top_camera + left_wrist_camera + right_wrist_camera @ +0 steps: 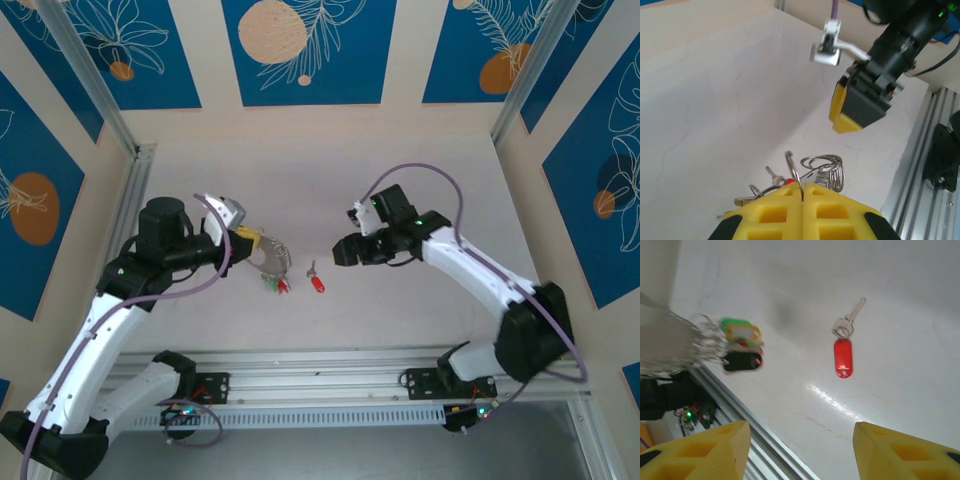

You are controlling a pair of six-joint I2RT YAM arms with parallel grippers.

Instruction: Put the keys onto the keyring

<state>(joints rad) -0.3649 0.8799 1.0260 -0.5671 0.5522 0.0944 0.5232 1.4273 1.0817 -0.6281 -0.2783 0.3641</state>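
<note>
My left gripper [243, 236] [803, 186] is shut on the keyring [792, 166], a thin grey metal loop [270, 255] that rises from between the yellow fingers. A bunch of keys with green and red heads [276, 285] hangs from it, beside several small wire rings [827, 169]. That bunch [742, 344] looks blurred in the right wrist view. One loose key with a red tag [317, 281] [843, 356] lies flat on the table between the arms. My right gripper [346, 250] [800, 429] hovers open just right of it, nothing between its fingers.
An aluminium rail [330, 365] runs along the table's near edge, just below the keys [765, 435]. My right gripper's yellow finger [842, 107] hangs over the table opposite the left one. Wooden walls with blue panels [300, 50] enclose the table.
</note>
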